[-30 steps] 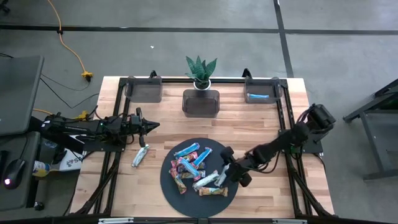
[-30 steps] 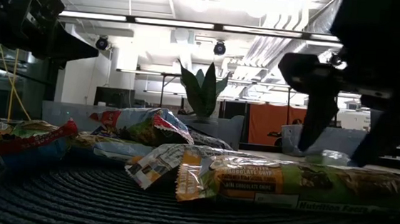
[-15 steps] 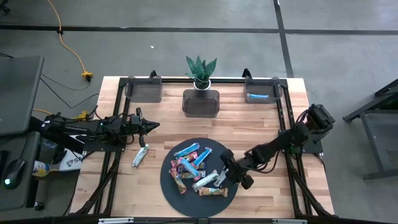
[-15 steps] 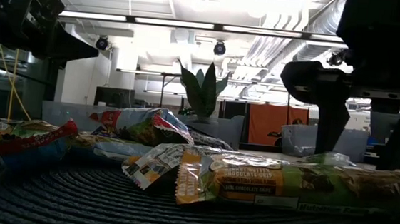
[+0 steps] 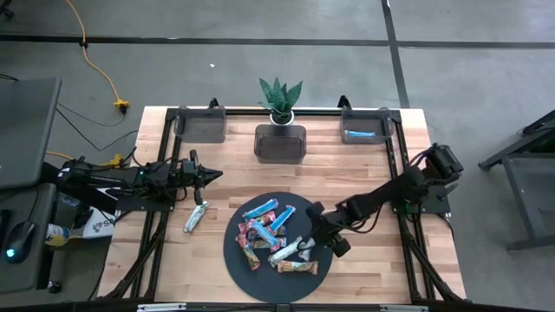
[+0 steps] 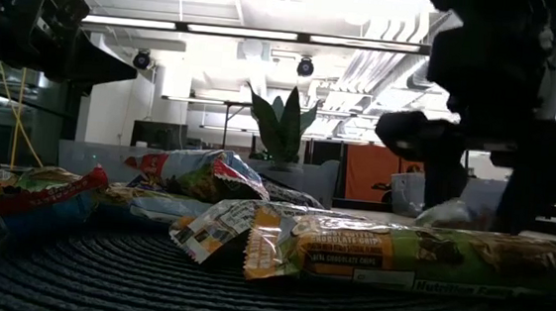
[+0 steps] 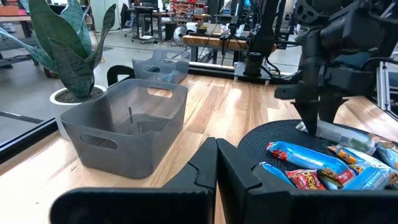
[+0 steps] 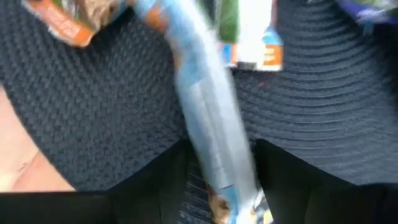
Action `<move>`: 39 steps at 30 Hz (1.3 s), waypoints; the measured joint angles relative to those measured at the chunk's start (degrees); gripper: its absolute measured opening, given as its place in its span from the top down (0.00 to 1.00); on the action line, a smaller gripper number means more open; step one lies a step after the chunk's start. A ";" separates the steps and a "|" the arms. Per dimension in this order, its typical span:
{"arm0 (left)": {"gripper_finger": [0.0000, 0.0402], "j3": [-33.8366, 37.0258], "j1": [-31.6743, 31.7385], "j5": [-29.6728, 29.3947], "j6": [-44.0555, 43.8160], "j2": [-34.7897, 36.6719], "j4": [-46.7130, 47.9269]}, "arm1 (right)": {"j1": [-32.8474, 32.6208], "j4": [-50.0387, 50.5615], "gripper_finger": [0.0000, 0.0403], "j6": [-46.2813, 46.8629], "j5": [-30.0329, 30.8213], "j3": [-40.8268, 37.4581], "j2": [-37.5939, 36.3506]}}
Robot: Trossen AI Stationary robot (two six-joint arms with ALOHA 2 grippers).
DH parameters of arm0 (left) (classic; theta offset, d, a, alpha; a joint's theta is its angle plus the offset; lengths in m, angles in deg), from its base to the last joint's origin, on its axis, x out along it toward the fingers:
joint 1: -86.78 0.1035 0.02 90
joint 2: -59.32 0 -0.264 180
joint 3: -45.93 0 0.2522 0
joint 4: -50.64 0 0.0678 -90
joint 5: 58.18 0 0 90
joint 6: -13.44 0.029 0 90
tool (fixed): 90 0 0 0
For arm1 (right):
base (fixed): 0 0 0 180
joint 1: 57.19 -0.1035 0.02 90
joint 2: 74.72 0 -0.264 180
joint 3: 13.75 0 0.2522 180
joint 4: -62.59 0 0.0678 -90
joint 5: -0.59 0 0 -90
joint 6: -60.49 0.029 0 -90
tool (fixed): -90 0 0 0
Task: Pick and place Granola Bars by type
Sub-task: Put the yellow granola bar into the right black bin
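Observation:
The granola bars (image 5: 270, 232) lie heaped on a round dark mat (image 5: 238, 260). Among them are blue, red-pink, silver and brown-orange bars. One more bar (image 5: 196, 217) lies on the bare wood left of the mat. My right gripper (image 5: 310, 243) slants down over the mat's right side, open. Its fingers stand on either side of a silver-blue bar (image 8: 208, 124) that lies flat on the mat. My left gripper (image 5: 213, 175) waits level at the table's left, shut and with nothing in it (image 7: 216, 167). My right gripper comes at the silver-blue bar's near end (image 8: 214, 168) slanting down from the table's right. One finger (image 8: 163, 186) is on each long side, and the bar runs away along them. Whether the fingers touch the wrapper I cannot tell.
Three clear grey bins stand along the far edge, at far left (image 5: 201, 124), in the middle (image 5: 280, 144) and at far right (image 5: 366, 126). The far right bin holds a blue bar. A potted plant (image 5: 280, 97) stands behind the middle bin. Bare wood lies between the bins and the mat.
My right gripper has sunk a little toward the mat and rolled at the wrist. Its fingers have drawn closer together about the silver-blue bar. The bars lie as before.

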 joint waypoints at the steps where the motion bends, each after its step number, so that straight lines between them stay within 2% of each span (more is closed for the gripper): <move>1: 1.00 0.00 0.00 0.02 -0.02 0.00 0.00 | 0.00 -0.20 0.57 0.00 -0.39 0.08 0.45; 7: 1.00 -0.01 0.00 0.00 -0.02 0.00 0.01 | -0.07 -0.83 0.59 1.29 -0.85 0.24 1.68; 24: 1.00 0.00 0.00 0.02 0.00 -0.01 0.01 | -0.09 -0.44 0.77 3.13 -0.28 -0.02 0.55; 31: 1.00 0.00 0.00 0.01 -0.02 -0.01 0.00 | 0.71 -0.09 0.79 11.88 0.64 -0.15 -3.81; 39: 1.00 0.01 0.00 0.02 -0.02 0.00 0.00 | 4.20 -3.67 0.79 22.62 -1.30 -0.09 -10.53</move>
